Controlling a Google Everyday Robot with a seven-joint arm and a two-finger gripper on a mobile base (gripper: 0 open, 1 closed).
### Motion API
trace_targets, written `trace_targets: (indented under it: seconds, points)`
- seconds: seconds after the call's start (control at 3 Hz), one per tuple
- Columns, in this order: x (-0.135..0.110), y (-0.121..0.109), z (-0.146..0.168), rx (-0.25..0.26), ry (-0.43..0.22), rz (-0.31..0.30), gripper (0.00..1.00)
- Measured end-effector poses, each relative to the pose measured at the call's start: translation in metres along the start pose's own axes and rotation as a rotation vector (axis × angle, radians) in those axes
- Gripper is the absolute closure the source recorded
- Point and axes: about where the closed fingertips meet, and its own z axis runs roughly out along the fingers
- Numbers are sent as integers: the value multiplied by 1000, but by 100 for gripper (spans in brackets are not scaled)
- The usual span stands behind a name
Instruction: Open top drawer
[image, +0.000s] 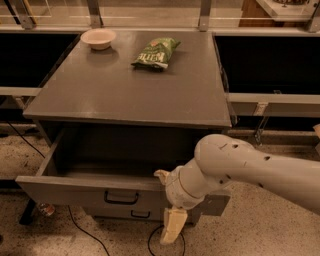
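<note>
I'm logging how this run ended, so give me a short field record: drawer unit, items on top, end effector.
top drawer: pulled well out, interior open to view
drawer handle: black bar at centre of the front, nothing gripping it
end effector: right of the handle, hanging down past the drawer front towards the floor
lower drawer: not pulled out
cabinet top: white bowl at back left, green snack bag at back centre
</note>
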Motion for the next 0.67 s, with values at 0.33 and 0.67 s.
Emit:
trace_targets:
  seconds: [0.33,0.67]
  points:
    - [4,25,8,-31,-3,-28,0]
    - [6,38,10,-54,-9,-40,0]
